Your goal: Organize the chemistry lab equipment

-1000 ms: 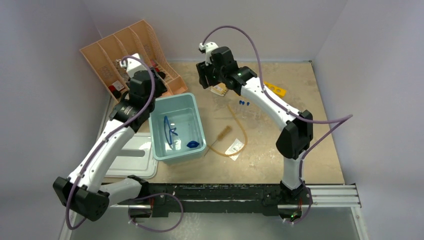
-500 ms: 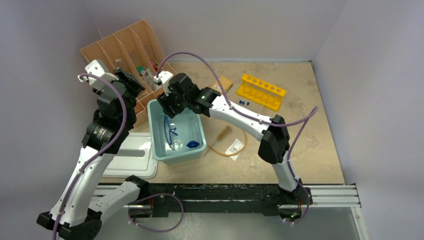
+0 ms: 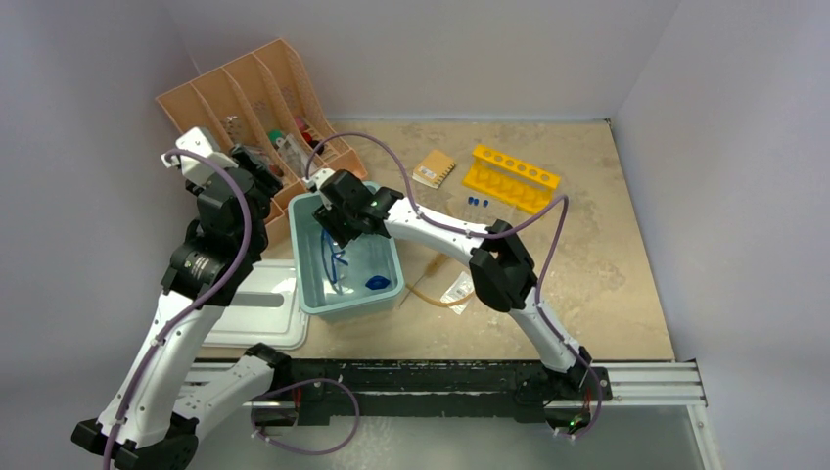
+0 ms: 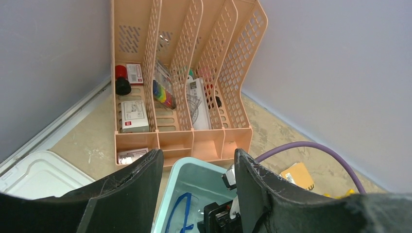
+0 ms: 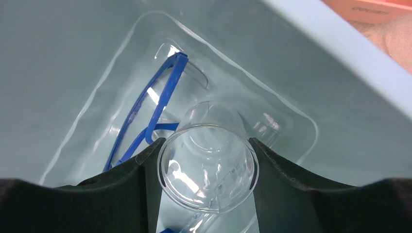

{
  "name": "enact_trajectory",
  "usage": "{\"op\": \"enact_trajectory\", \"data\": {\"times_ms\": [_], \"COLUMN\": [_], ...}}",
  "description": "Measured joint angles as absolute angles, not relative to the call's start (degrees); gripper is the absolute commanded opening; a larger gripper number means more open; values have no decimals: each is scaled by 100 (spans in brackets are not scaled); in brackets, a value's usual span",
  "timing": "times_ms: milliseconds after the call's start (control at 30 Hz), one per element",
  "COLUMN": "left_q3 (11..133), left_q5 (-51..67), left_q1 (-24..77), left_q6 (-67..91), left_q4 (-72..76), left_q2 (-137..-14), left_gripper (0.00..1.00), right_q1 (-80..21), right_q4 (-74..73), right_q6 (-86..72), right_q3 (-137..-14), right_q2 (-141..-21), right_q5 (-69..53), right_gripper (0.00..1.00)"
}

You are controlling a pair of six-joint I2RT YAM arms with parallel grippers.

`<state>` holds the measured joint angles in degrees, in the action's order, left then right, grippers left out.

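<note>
Right wrist view, centre: right gripper point(image 5: 206, 180) clamps a clear beaker point(image 5: 209, 162) over the tub point(image 5: 340, 63), goggles point(image 5: 163, 99) at its left. This looks like the depositing step; next, lower and release gently. Left gripper point(image 4: 199, 180), low in its frame, gapes empty.

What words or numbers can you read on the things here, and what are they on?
No text here can be read for sure.
Small boxes in the peach organiser: red and white labels, print too small to read.
Clear cup: faint measuring marks on its side, too blurred to read.
Small packet: dark print on it, too small to read.
</note>
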<state>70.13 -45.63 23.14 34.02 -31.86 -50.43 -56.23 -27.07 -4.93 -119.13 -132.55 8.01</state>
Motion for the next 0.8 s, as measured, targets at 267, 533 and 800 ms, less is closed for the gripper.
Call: {"op": "enact_trajectory", "data": {"times_ms": [267, 533, 800], "left_q3": [7006, 6982, 6982], "left_q5": [-4530, -4482, -4414], "left_q1": [2314, 2314, 2316], "left_q6": [3446, 3485, 3487], "left_q4": [-3229, -3234, -3234], "left_q2": [-5039, -5118, -5205], "left_gripper": [56, 56, 56], "right_q1": [-5623, -5623, -5623], "right_q4": [-2622, -2547, -2423], "right_q6": [-558, -685, -735], "right_q3": [-11911, -11898, -11893], "right_q2": [-13294, -13463, -13651], "right_q5": [794, 816, 1107], "right_gripper": [43, 44, 53]}}
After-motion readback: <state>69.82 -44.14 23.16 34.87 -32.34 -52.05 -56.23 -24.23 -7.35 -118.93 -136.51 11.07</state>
